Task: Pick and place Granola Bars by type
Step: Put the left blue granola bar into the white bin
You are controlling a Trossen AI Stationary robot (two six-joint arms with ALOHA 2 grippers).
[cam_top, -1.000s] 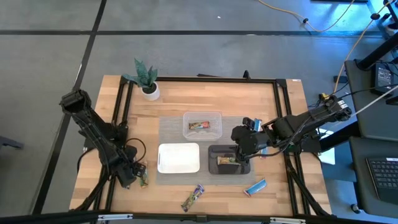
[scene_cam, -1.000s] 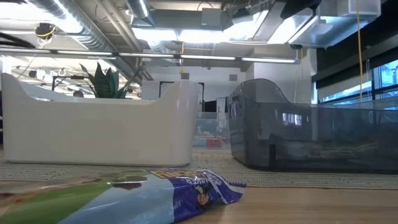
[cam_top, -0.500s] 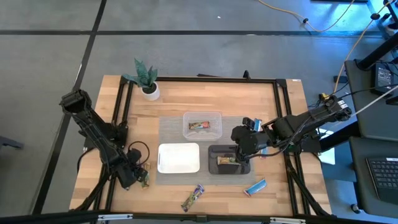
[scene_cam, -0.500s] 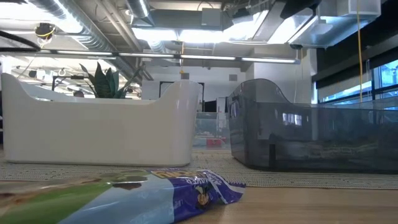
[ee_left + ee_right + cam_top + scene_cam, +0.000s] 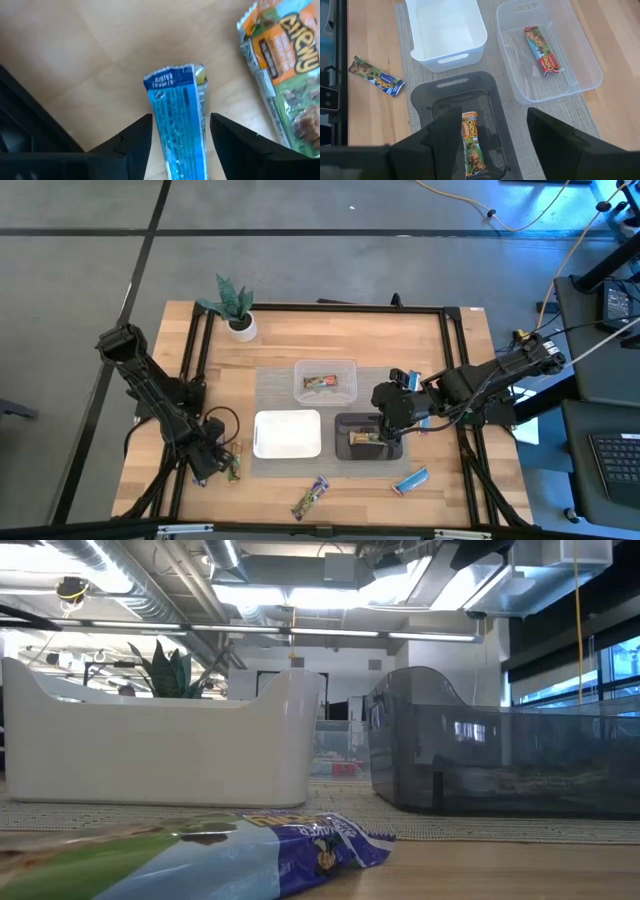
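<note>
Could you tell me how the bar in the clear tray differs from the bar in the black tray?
The bar in the clear tray has a brown wrapper with a red end; the bar in the black tray is orange and green. The first lies in the clear tray, out in the open; the second lies in the black tray, beneath the right tool. Both lie flat, alone in their trays.

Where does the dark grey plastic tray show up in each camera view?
High view: dark grey plastic tray, lower centre-right.
Low view: right half.
Left wrist view: not in it.
Right wrist view: bottom centre.
Shared landmark: the white plastic tray beside it, in all three.
</note>
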